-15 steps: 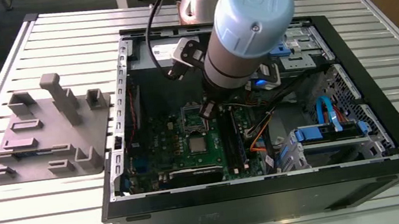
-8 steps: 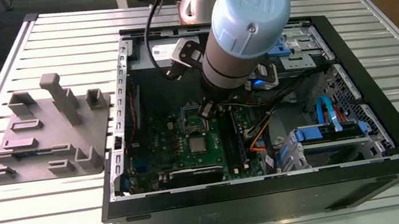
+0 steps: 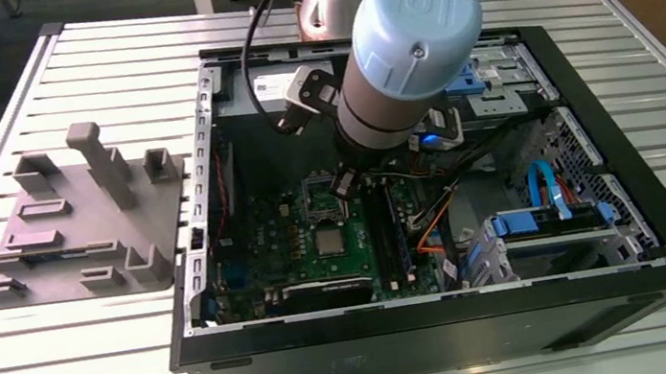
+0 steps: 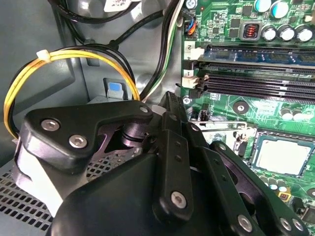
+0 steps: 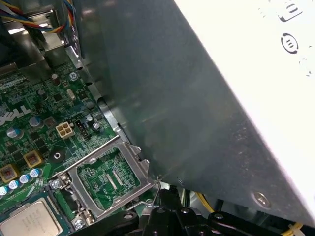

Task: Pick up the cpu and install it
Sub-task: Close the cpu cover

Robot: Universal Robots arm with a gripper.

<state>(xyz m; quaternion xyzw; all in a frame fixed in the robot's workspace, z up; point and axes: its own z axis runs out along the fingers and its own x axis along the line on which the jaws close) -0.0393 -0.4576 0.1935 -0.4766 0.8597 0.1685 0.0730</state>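
The tool (image 4: 170, 105), fully shut, fills the second wrist view's foreground; the cpu (image 4: 284, 156) sits at middle right, socketed.

A table (image 3: 98, 358) of pale metal slats fills most of the exterior view, its ribs running left to right across the frame. An open black computer case (image 3: 456, 335) lies flat on it, taking up the centre and right of the frame with its inside facing up. On the left of the frame, just beside the case, a grey plastic holder (image 3: 80, 225) sits on the slats, with upright posts and small blocks rising from its flat base.
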